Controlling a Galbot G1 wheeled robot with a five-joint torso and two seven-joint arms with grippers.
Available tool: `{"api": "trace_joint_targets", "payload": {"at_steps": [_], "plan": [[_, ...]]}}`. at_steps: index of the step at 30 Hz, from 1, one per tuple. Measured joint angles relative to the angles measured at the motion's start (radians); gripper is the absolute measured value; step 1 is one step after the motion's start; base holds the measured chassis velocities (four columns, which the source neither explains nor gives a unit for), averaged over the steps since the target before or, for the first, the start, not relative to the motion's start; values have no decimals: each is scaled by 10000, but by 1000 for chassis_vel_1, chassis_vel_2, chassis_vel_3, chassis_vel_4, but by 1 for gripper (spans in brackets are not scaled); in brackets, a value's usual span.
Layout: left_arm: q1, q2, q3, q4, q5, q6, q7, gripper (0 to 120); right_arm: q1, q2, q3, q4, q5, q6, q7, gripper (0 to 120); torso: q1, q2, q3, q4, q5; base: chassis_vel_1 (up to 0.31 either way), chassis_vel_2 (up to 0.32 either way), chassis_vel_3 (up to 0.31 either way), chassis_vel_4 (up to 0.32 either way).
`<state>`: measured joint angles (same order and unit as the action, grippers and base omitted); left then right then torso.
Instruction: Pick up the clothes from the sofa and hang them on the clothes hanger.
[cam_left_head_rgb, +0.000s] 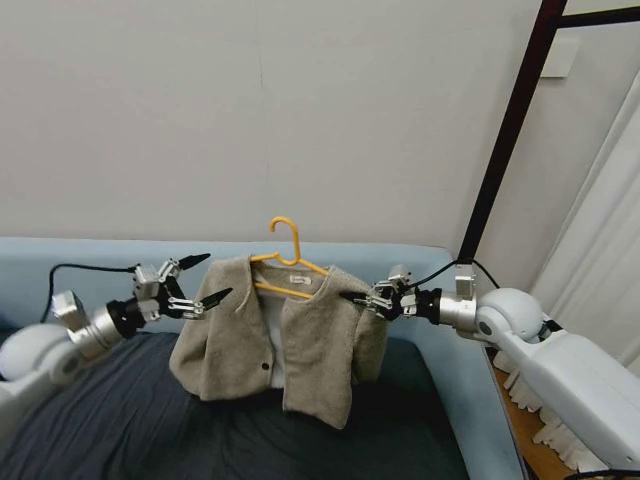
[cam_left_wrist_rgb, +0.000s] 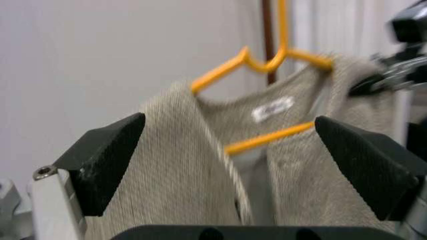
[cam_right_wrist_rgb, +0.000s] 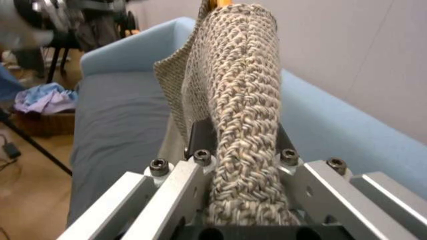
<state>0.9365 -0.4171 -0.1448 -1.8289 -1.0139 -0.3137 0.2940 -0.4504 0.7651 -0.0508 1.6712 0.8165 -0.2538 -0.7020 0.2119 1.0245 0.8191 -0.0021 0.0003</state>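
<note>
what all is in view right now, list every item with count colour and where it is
cardigan: one, beige knit, on the hanger, held up above the sofa
hanger: one, orange, inside the cardigan's neck, hook upward
sofa: one, light blue, along the wall
seat cover: one, dark blue-grey, on the sofa seat
rack pole: one, dark brown, slanting up by the sofa's right end
curtain: one, white, far right
clothes pile: one, blue and purple, in a basket on the floor
left gripper: open, at the cardigan's shoulder on the robot's left
right gripper: shut on the cardigan's other shoulder
</note>
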Motion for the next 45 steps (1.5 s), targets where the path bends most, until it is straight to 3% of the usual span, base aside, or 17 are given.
{"api": "trace_joint_targets", "payload": {"at_steps": [2,6,14,21,45], "plan": [[514,-445,85,-664,448,489,-2248,100,-132,-76,204,245,114,2,150,8,0,0,0,3,-1,0,0,0,0],[896,-989,199,-969,1035,830,-3659,100,-225,-123,306,489,125,21,209,8,0,0,0,5,-3,0,0,0,0],[997,-1836,477,-996,1852,771,-4285,100,-253,-56,244,698,-4,56,153,8,0,0,0,6,-2,0,0,0,0],[899,-2180,651,-1139,2095,794,-4767,99,-231,-35,204,700,-47,56,104,8,1,0,1,6,-3,0,0,0,0],[406,-2487,994,-1372,2106,898,-4969,12,-128,24,115,725,537,-46,537,8,1,-1,1,6,-3,0,0,0,0]]}}
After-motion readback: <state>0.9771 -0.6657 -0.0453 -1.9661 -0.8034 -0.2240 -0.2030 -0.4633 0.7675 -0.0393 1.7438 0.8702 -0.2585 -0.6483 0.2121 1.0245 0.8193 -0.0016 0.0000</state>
